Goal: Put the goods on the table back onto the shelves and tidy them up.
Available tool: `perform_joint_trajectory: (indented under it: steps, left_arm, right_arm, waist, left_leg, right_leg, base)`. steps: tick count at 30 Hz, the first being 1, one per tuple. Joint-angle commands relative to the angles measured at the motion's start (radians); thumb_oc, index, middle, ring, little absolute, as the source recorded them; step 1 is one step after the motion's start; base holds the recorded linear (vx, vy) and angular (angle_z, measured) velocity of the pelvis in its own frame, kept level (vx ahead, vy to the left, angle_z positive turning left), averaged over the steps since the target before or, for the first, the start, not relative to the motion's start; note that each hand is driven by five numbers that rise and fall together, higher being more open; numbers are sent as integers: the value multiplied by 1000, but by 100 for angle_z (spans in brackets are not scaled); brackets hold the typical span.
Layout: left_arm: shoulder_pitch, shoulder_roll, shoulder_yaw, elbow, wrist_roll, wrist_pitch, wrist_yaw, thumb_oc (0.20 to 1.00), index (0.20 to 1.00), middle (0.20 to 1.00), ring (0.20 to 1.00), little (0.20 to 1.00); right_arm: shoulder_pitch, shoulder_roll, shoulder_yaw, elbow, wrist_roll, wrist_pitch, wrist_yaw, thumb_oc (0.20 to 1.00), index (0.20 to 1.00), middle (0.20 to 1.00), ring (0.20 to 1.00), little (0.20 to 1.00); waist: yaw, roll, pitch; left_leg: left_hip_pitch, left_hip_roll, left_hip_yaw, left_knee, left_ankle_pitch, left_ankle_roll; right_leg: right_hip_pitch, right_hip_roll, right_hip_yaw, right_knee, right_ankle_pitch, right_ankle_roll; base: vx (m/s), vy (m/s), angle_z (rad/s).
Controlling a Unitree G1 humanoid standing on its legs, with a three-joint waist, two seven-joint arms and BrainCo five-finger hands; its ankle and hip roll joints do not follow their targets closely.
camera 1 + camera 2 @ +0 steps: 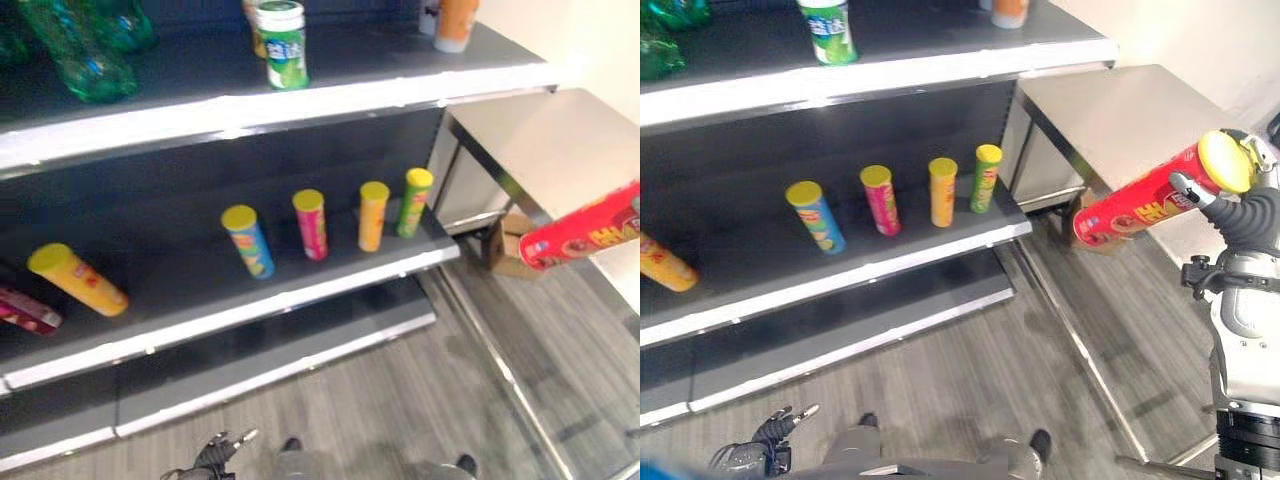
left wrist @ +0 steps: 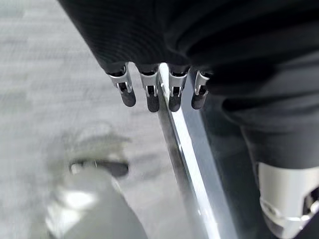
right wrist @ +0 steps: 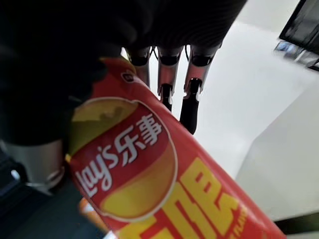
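Right hand [image 1: 1240, 205] raised at the right side, fingers [image 3: 192, 102] and thumb curled round a red crisp tube [image 1: 1145, 208] near its yellow lid. Tube held tilted in the air, lid end high by the hand, base end pointing down toward the shelves, above the floor beside a steel table [image 1: 1120, 115]. A cardboard box [image 1: 505, 245] on the floor under that table. Left hand [image 1: 775, 432] low at the bottom left, holding nothing, fingers [image 2: 149, 92] hanging straight in a row over the grey wood-look floor [image 1: 400, 400].

On the middle dark shelf [image 1: 200, 290], four upright tubes with yellow lids in a row: blue tube [image 1: 248, 240], pink tube [image 1: 311, 224], orange tube [image 1: 372, 215], green tube [image 1: 414, 201]. Further left on the same shelf, a yellow tube [image 1: 78, 279] standing upright, and a red tube [image 1: 28, 311] standing upright beside it. On the top shelf [image 1: 330, 95], a green can [image 1: 283, 44], green plastic bottles [image 1: 80, 50] at the left, and an orange container [image 1: 455, 24] at the right.
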Motion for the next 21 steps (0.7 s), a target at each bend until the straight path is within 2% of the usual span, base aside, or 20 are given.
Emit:
perform_joint_trajectory:
  steps: [1, 2, 3, 5, 7, 8, 10, 11, 13, 15, 17, 20, 21]
  left_arm:
    - [59, 21, 23, -57, 18, -8, -5, 1000, 1000, 1000, 1000, 1000]
    - [62, 17, 20, -59, 14, -2, -15, 1000, 1000, 1000, 1000, 1000]
    - [60, 16, 20, -58, 13, -2, -15, 1000, 1000, 1000, 1000, 1000]
    - [67, 10, 17, -61, -6, 2, -22, 1000, 1000, 1000, 1000, 1000]
    - [76, -4, 31, -65, -24, 4, -28, 1000, 1000, 1000, 1000, 1000]
    - [81, -12, 33, -79, -34, 1, -28, 1000, 1000, 1000, 1000, 1000]
    - [87, -22, 34, -78, -35, -3, -30, 1000, 1000, 1000, 1000, 1000]
    - [101, -38, 47, -79, -44, 0, -32, 1000, 1000, 1000, 1000, 1000]
    - [108, -42, 47, -75, -45, -1, -31, 1000, 1000, 1000, 1000, 1000]
    - [108, -47, 48, -75, -35, 0, -29, 1000, 1000, 1000, 1000, 1000]
    - [111, -50, 56, -74, -30, 5, -30, 1000, 1000, 1000, 1000, 1000]
    - [113, -53, 61, -44, -3, 6, -24, 1000, 1000, 1000, 1000, 1000]
    - [113, -53, 61, -43, -3, 6, -23, 1000, 1000, 1000, 1000, 1000]
  right_arm:
    - [-98, -138, -28, -55, -28, -43, 15, 200, 200, 200, 200, 200]
    - [-101, -152, -17, -60, -20, -48, 26, 200, 200, 200, 200, 200]
    - [-102, -153, -17, -59, -20, -49, 26, 200, 200, 200, 200, 200]
    - [-109, -177, 26, -65, -14, -53, 59, 200, 200, 200, 200, 200]
    - [-116, -191, 65, -94, -32, -53, 91, 200, 200, 200, 200, 200]
    - [-133, -197, 91, -111, -28, -51, 115, 200, 200, 200, 200, 200]
    - [-163, -192, 136, -120, -1, -55, 140, 200, 200, 200, 200, 200]
    - [-184, -182, 191, -138, 2, -56, 168, 200, 200, 200, 200, 200]
    - [-194, -174, 221, -143, 13, -57, 183, 200, 200, 200, 200, 200]
    - [-203, -175, 267, -157, 6, -54, 205, 200, 200, 200, 200, 200]
    - [-200, -167, 298, -187, -12, -47, 226, 200, 200, 200, 200, 200]
    - [-185, -137, 341, -184, -44, -37, 237, 200, 200, 200, 200, 200]
    - [-185, -137, 341, -184, -45, -37, 237, 200, 200, 200, 200, 200]
  waist:
    - [3, 40, -24]
    - [10, 38, -20]
    - [10, 39, -20]
    - [14, 23, -6]
    - [25, 5, 6]
    - [37, -5, 8]
    - [50, -14, 2]
    - [67, -12, 2]
    - [76, -10, 8]
    - [81, -2, 30]
    - [76, 10, 38]
    - [70, 14, 38]
    - [68, 14, 38]
  left_leg:
    - [104, 7, -11, -244, 62, 20]
    - [89, -19, -18, -239, 80, 33]
    - [86, -19, -18, -239, 83, 33]
    - [72, -53, -39, -232, 107, 45]
    - [71, -80, -45, -239, 123, 46]
    - [65, -98, -58, -238, 128, 41]
    - [39, -114, -80, -231, 138, 30]
    - [11, -118, -84, -201, 141, 24]
    - [-7, -121, -88, -171, 141, 20]
    - [-57, -119, -77, -110, 145, -3]
    - [-72, -78, -38, -97, 145, -15]
    - [-65, -3, -32, -118, 157, -17]
    - [-64, -3, -33, -119, 157, -18]
  right_leg:
    - [-8, 231, 31, 172, -525, 157]
    - [-26, 340, 69, 218, -609, 139]
    - [-30, 340, 68, 219, -607, 137]
    - [-43, 448, 104, 262, -670, 105]
    - [-35, 513, 128, 241, -689, 73]
    - [-8, 519, 122, 190, -685, 56]
    - [44, 529, 142, 70, -679, 52]
    - [78, 539, 160, -6, -653, 50]
    - [88, 539, 166, -26, -643, 50]
    - [103, 528, 146, -57, -636, 50]
    - [105, 518, 117, -74, -624, 52]
    - [99, 483, 97, -71, -608, 60]
    - [100, 484, 96, -70, -609, 60]
  base:
    - [-149, 294, 3]
    - [-135, 211, 17]
    - [-136, 148, 29]
    - [-124, 96, 18]
    - [-138, 40, 73]
    - [-152, -20, 93]
    - [-133, -64, 21]
    - [-90, -55, 16]
    - [-87, -6, 27]
    - [-153, 52, 24]
    - [-124, 107, 46]
    - [-58, 135, 63]
    - [-51, 131, 51]
